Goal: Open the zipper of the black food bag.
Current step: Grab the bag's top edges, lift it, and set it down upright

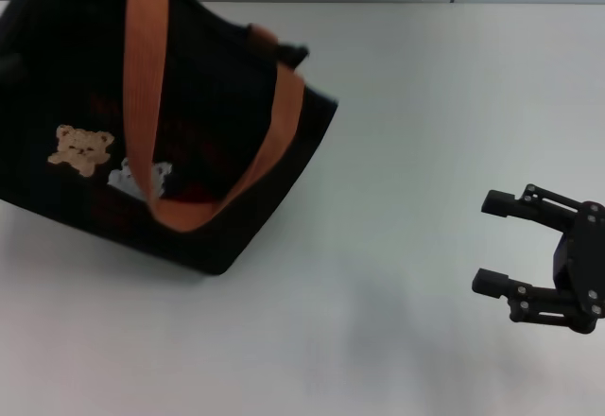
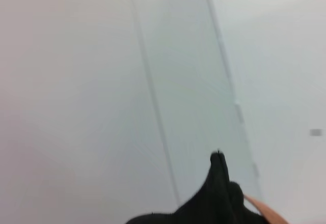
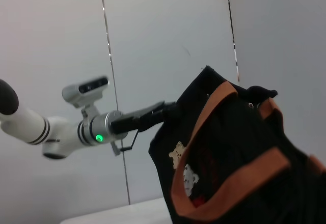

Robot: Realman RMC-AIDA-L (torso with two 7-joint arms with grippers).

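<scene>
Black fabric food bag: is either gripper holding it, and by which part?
The left gripper grips the black fabric food bag at its upper edge. The right gripper hangs open, empty.

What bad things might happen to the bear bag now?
The bag is tilted, resting on one lower edge on the table, with the left gripper holding its top edge, so it might slip or flop over. The right gripper, jaws open, is far off to the side, so nothing steadies the bag yet.
</scene>
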